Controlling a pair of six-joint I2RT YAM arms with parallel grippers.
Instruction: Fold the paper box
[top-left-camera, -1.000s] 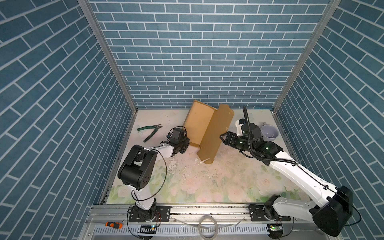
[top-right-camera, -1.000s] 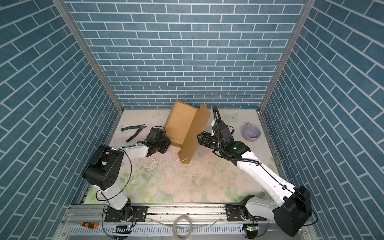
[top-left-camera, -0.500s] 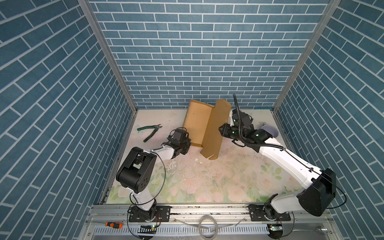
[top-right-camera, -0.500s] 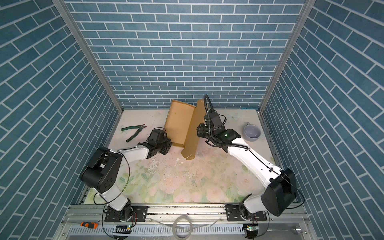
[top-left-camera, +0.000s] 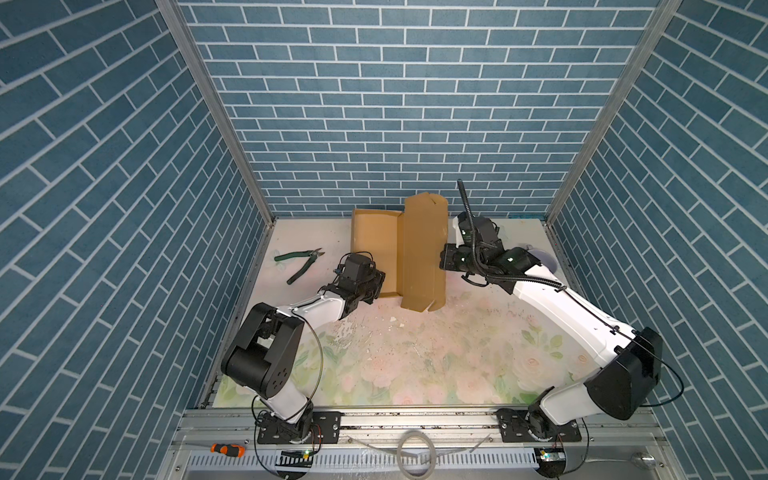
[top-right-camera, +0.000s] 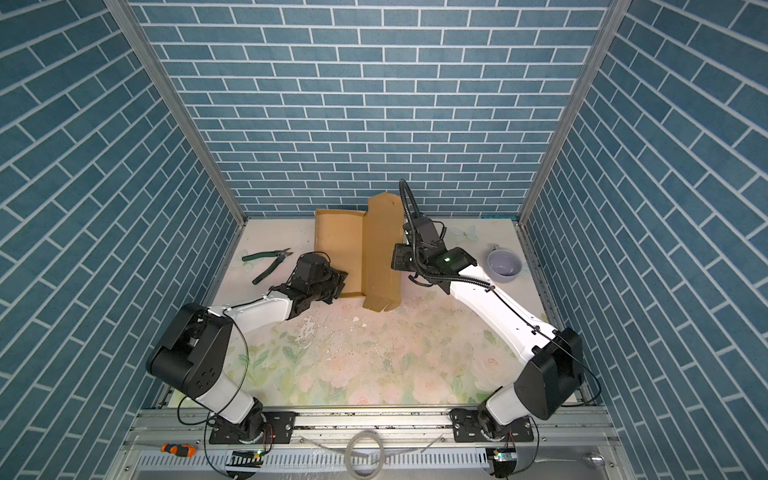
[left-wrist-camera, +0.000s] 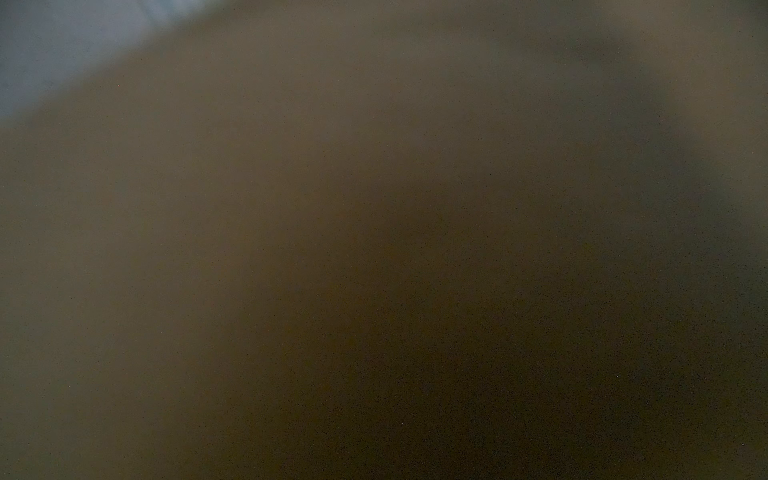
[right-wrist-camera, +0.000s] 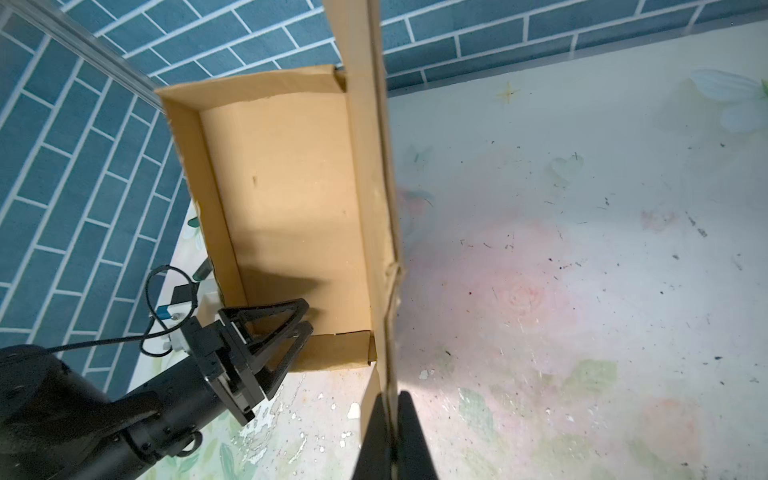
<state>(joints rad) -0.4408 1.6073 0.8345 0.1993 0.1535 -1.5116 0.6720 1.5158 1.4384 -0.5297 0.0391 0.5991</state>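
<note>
The paper box (top-left-camera: 376, 249) is a shallow brown cardboard tray at the back of the mat, seen in both top views, with its lid (top-left-camera: 424, 253) standing upright along its right side. My right gripper (right-wrist-camera: 390, 405) is shut on the lid's free edge, also seen from above (top-right-camera: 394, 259). My left gripper (top-left-camera: 380, 282) is at the tray's near left corner. In the right wrist view its fingers (right-wrist-camera: 291, 320) stand a little apart, either side of the near wall (right-wrist-camera: 332, 349). The left wrist view shows only blurred brown cardboard (left-wrist-camera: 291, 249).
Green-handled pliers (top-left-camera: 299, 262) lie left of the box. A lilac cup (top-right-camera: 504, 266) stands at the back right, beside my right arm. The brick back wall (top-left-camera: 395, 124) is close behind the box. Cardboard crumbs (top-left-camera: 392, 319) dot the floral mat. An orange screwdriver (top-left-camera: 226, 449) rests on the front rail.
My right gripper has moved in to the lid's edge and shut on it. The box has swung square to the back wall with the lid more upright. The left jaws have parted.
</note>
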